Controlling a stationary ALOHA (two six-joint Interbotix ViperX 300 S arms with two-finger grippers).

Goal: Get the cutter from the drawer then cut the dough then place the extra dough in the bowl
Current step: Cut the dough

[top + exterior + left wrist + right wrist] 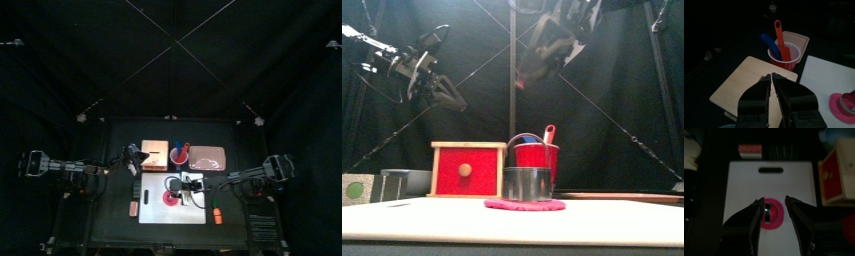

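The round metal cutter [527, 184] stands on the flat pink dough [525, 205], which lies on the white cutting board [513, 228]. My right gripper [774, 200] hangs open high above them, and the dough [773, 214] shows between its jaws. The wooden box [469, 170] behind has its red drawer front closed. My left gripper [773, 76] is shut with nothing in it and hovers over the box's pale top [747, 80]. In the top view the left gripper [138, 158] is at the box's left and the right gripper [194, 186] is by the dough [168, 198].
A red cup [537, 157] with a blue and a red knife stands beside the box. The pink tray [210, 158] lies at the back right. A small red toy lies at the board's left [131, 208] and an orange one at its right [214, 215]. A grey container [396, 185] stands far left.
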